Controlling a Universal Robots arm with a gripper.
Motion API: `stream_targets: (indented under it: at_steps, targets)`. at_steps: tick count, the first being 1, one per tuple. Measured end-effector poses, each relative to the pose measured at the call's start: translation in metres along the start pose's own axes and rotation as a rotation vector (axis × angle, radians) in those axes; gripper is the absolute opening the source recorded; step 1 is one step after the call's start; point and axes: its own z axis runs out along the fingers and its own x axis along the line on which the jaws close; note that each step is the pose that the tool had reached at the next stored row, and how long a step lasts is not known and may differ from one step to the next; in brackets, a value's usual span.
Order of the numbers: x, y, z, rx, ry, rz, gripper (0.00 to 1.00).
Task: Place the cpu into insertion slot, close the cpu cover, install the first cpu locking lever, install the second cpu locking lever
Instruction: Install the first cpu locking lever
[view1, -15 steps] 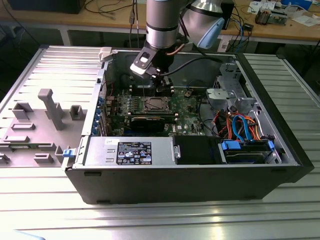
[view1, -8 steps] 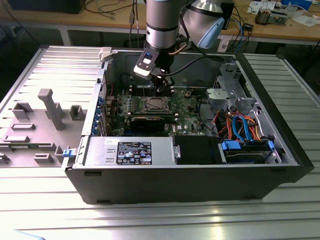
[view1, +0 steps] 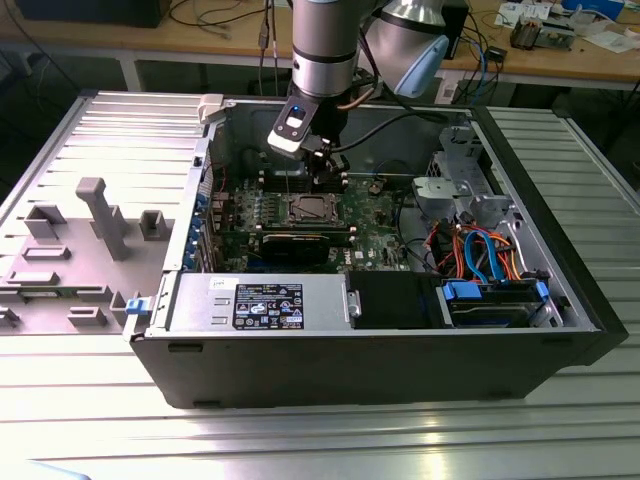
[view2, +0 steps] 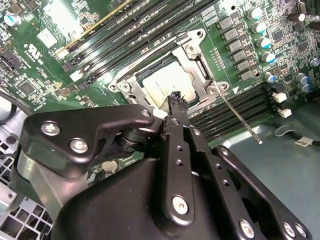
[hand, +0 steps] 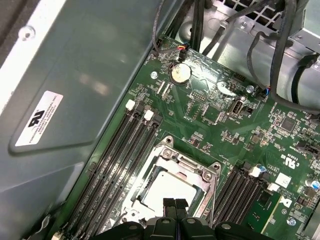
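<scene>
1. The gripper (view2: 177, 98) has its fingers squeezed together with nothing between them. It hangs just over the edge of the cpu cover (view2: 201, 75).
2. The cpu (view2: 167, 82) lies in the insertion slot (view1: 312, 208), under the flat cover.
3. A thin lever (view2: 241, 120) sticks out beside the memory slots (view2: 150, 30).

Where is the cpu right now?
In the second wrist view the cpu sits in the insertion slot, framed by the cpu cover, between the memory slots, just beyond the pincer.
</scene>
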Motion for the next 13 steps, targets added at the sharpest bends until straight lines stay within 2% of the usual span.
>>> stream_targets:
  at_steps: [6,9,13]
  targets:
    - [-0.0001,0.0,0.0,0.0,0.0004,-0.032,0.11]
    - [-0.0001,-0.0001,-0.0007,0.0002,0.0003,-0.033,0.11]
    - [-0.0001,0.0,-0.0048,0.0001,0.0004,-0.035,0.11]
